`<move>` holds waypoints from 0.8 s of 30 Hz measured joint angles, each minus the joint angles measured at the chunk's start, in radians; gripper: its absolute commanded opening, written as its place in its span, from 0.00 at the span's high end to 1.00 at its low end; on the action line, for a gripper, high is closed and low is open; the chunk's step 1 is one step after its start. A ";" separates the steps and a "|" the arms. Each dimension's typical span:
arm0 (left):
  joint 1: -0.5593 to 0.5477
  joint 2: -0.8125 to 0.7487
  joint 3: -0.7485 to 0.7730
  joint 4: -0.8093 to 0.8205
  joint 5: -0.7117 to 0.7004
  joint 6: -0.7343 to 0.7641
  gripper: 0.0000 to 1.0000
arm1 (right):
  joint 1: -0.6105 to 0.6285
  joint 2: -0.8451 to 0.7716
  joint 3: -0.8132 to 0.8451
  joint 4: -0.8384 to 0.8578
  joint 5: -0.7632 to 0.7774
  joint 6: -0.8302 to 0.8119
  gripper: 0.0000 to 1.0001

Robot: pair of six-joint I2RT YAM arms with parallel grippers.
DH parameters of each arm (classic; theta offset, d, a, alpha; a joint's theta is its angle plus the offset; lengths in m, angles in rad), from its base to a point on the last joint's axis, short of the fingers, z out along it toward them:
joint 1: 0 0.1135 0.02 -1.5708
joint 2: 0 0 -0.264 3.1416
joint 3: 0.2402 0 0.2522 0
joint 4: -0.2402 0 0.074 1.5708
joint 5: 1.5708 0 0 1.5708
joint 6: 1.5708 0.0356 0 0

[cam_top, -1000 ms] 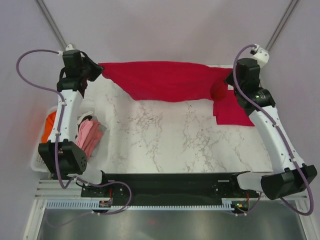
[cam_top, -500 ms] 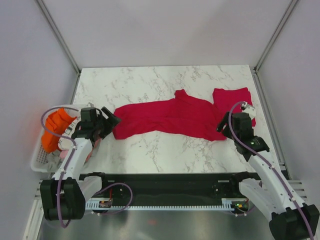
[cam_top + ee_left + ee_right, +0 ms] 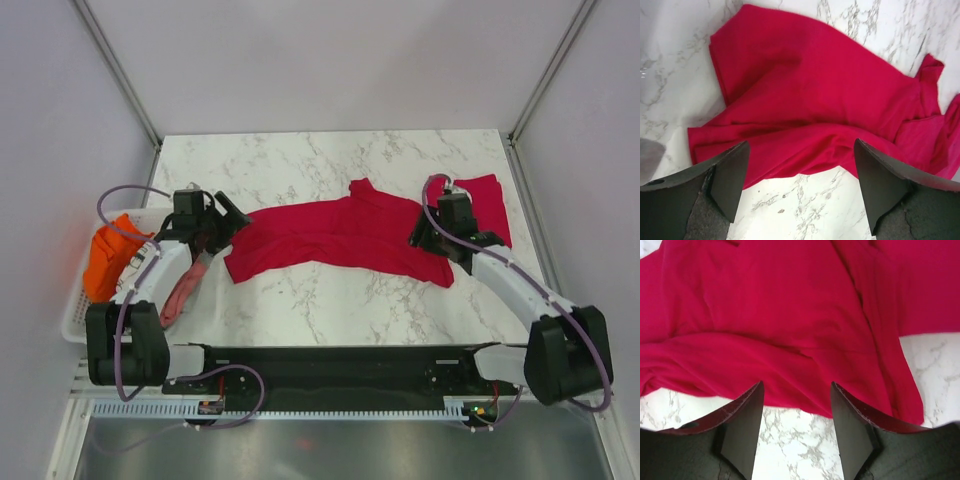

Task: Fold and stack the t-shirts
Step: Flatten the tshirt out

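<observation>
Found a loose t-shirt lying rumpled across the middle of the bench, stretched from left to right, with one small fold poking towards the far side. Noted a second t-shirt at the right, a flatter, squarer patch of the same crimson, right beside the first one's right end. Could not tell from above whether the two touched or overlapped.

Saw the left end effector at the left end of the loose t-shirt, low over the bench. Found, through the left wrist camera, its fingers spread wide with nothing gripped, only creased red cloth and veined marble below the gap.

Saw the right end effector over the right end of the same t-shirt, between its near hem and the second t-shirt. Found, through the right wrist camera, its fingers parted as well, less widely than the left pair, and holding nothing. Made out the hem of the cloth running just beyond the fingertips, with bare marble nearer the camera.

Noted a white basket off the left edge of the bench, with an orange cloth in it and a pink cloth also inside under the left arm.
</observation>
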 measured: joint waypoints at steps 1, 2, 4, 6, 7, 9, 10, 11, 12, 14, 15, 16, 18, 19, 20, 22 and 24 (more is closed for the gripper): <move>-0.015 0.034 0.013 0.000 -0.009 0.000 0.09 | 0.003 0.048 0.025 0.002 0.003 -0.003 0.37; -0.032 0.064 0.024 0.000 -0.015 0.000 0.09 | 0.007 0.095 0.056 0.006 0.011 -0.005 0.38; -0.061 0.111 0.043 -0.001 -0.024 0.000 0.10 | 0.011 0.187 0.132 0.015 0.032 -0.008 0.38; -0.079 0.134 0.051 0.003 -0.032 0.000 0.09 | 0.012 0.274 0.212 0.036 0.064 -0.015 0.40; -0.081 0.135 0.051 0.005 -0.035 0.000 0.09 | 0.012 0.312 0.248 0.041 0.077 -0.018 0.41; -0.081 0.133 0.051 0.021 -0.041 0.000 0.09 | 0.012 0.388 0.321 0.055 0.111 -0.024 0.42; -0.080 0.132 0.051 0.029 -0.043 0.000 0.09 | 0.012 0.415 0.344 0.060 0.123 -0.026 0.43; -0.079 0.132 0.051 0.037 -0.046 0.000 0.09 | 0.012 0.449 0.372 0.063 0.137 -0.030 0.45; -0.079 0.131 0.051 0.043 -0.048 0.000 0.09 | 0.012 0.481 0.397 0.068 0.150 -0.033 0.45; -0.079 0.130 0.051 0.050 -0.053 0.000 0.09 | 0.012 0.548 0.447 0.069 0.172 -0.040 0.45; -0.079 0.129 0.051 0.052 -0.060 0.000 0.09 | 0.012 0.581 0.472 0.070 0.180 -0.043 0.45; -0.079 0.129 0.051 0.055 -0.064 0.000 0.09 | 0.012 0.613 0.494 0.069 0.189 -0.046 0.45; -0.079 0.129 0.049 0.060 -0.068 0.000 0.09 | 0.012 0.669 0.537 0.068 0.206 -0.051 0.45; -0.079 0.129 0.048 0.062 -0.070 0.000 0.09 | 0.012 0.695 0.558 0.065 0.214 -0.053 0.45; -0.079 0.129 0.048 0.063 -0.072 0.000 0.09 | 0.012 0.718 0.577 0.064 0.222 -0.056 0.45; -0.079 0.129 0.048 0.063 -0.079 0.002 0.09 | 0.012 0.756 0.609 0.063 0.235 -0.059 0.45; -0.079 0.129 0.047 0.064 -0.089 0.004 0.09 | 0.012 0.784 0.635 0.061 0.251 -0.062 0.45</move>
